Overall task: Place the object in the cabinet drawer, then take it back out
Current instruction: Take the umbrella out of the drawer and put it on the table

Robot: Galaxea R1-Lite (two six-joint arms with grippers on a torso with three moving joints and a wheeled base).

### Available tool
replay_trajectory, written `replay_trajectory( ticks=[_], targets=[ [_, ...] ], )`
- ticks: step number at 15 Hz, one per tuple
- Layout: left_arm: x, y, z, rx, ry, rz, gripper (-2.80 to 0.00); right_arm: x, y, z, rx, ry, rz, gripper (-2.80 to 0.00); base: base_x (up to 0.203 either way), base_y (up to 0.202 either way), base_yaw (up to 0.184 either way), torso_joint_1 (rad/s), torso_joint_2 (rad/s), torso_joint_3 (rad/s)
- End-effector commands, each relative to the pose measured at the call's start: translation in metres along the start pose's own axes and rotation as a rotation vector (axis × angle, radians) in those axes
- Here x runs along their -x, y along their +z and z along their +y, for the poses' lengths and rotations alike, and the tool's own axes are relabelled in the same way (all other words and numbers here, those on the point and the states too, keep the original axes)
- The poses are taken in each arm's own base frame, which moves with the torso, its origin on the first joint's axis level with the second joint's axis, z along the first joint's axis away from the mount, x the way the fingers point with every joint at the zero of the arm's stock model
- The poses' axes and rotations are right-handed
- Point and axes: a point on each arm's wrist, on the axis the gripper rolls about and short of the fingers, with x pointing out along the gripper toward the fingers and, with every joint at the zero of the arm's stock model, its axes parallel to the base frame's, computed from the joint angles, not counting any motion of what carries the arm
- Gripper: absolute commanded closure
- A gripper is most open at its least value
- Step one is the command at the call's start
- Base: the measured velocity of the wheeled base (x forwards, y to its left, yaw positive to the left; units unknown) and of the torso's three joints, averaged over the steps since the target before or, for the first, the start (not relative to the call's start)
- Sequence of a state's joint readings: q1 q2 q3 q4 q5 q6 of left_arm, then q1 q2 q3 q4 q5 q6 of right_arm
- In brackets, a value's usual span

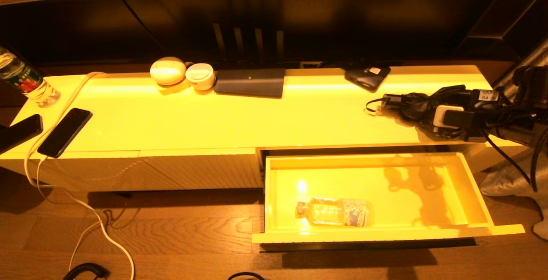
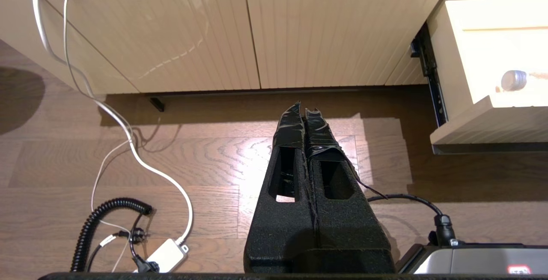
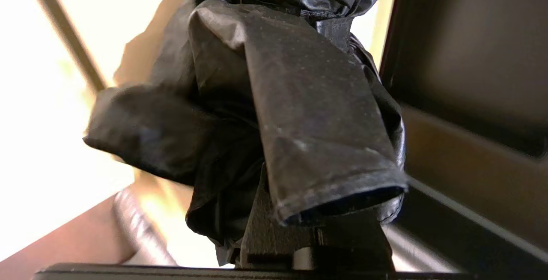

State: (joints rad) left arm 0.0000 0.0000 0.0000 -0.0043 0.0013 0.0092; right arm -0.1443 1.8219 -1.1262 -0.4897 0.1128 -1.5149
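Wood flooring fronts our open cabinet drawer; near its front edge a water bottle lies lengthwise, cap leftward; left gripper pressed closed, right gripper unreadable

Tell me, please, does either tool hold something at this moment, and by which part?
The left tool is shut on nothing, above the floor. The right tool's hold cannot be told, black wrapping covers it. The bottle lies free in the cabinet drawer.
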Motion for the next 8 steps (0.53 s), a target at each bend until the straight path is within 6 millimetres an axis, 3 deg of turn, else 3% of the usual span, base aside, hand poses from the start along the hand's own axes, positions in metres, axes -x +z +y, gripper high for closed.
replay_trajectory(
  ticks=[1, 6, 7, 8],
  targets=[
    [-0.0001, -0.0004, 0.0, 0.0, 0.0, 0.001, 0.0, -0.0191, -0.003, 0.0176, 0.008, 0.029, -0.005, 0.0, 0.0, 0.0, 0.0, 0.0, 0.0, 0.0],
    [-0.0001, -0.0004, 0.0, 0.0, 0.0, 0.001, 0.0, -0.0188, -0.0023, 0.0218, 0.032, -0.003, -0.045, 0.0, 0.0, 0.0, 0.0, 0.0, 0.0, 0.0],
    [-0.0002, -0.0008, 0.0, 0.0, 0.0, 0.003, 0.0, -0.0169, -0.0019, 0.0197, 0.033, -0.008, -0.044, -2.8, 0.0, 0.0, 0.0, 0.0, 0.0, 0.0],
    [-0.0001, -0.0004, 0.0, 0.0, -0.001, 0.001, 0.0, -0.0129, -0.0008, 0.0134, 0.034, -0.023, -0.041, -2.8, 0.0, 0.0, 0.0, 0.0, 0.0, 0.0]
  ],
)
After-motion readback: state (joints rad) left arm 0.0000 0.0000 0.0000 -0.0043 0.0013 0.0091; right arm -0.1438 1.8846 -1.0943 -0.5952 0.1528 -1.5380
